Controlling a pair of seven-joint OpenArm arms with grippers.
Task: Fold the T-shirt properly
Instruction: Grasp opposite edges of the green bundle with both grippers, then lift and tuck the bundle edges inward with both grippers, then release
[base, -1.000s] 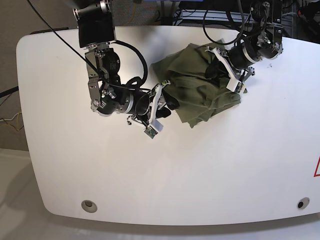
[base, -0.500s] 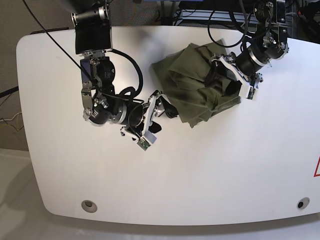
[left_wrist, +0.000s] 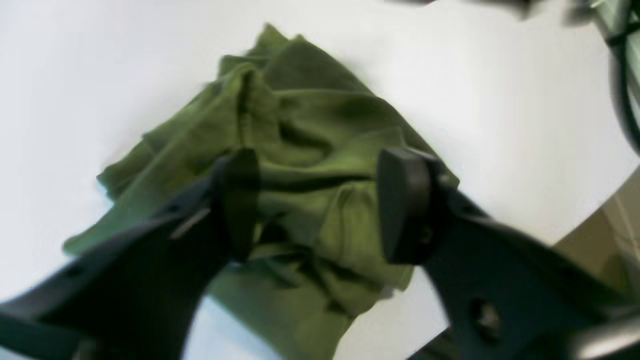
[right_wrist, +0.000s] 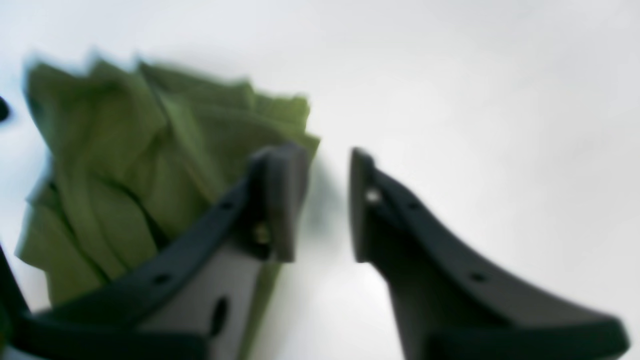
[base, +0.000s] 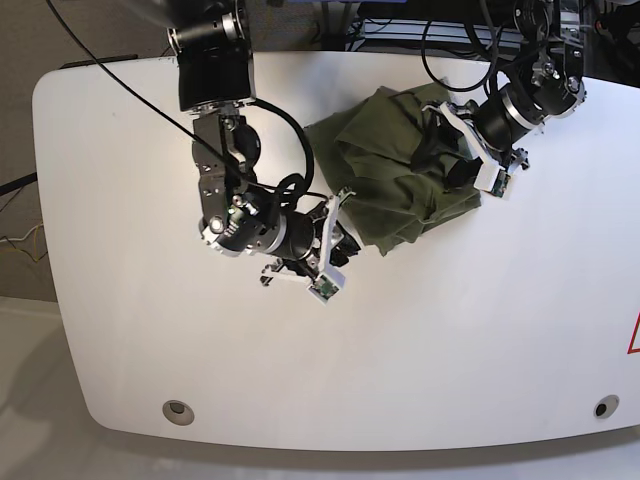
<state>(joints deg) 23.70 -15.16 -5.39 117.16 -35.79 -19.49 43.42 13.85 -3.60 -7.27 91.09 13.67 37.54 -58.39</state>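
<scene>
White tabletop (base: 450, 340) lies bare across the lower frame; at centre the right gripper (base: 335, 240) stands just beside the lower-left edge of the T-shirt (base: 385, 175), jaws narrowly parted and empty. Toward the upper right, the olive garment lies in a rumpled, layered heap, with the left gripper (base: 445, 150) over its right side, jaws well apart, nothing clamped. Judged between grasps: next, each gripper needs a fresh edge to flatten the fold
</scene>
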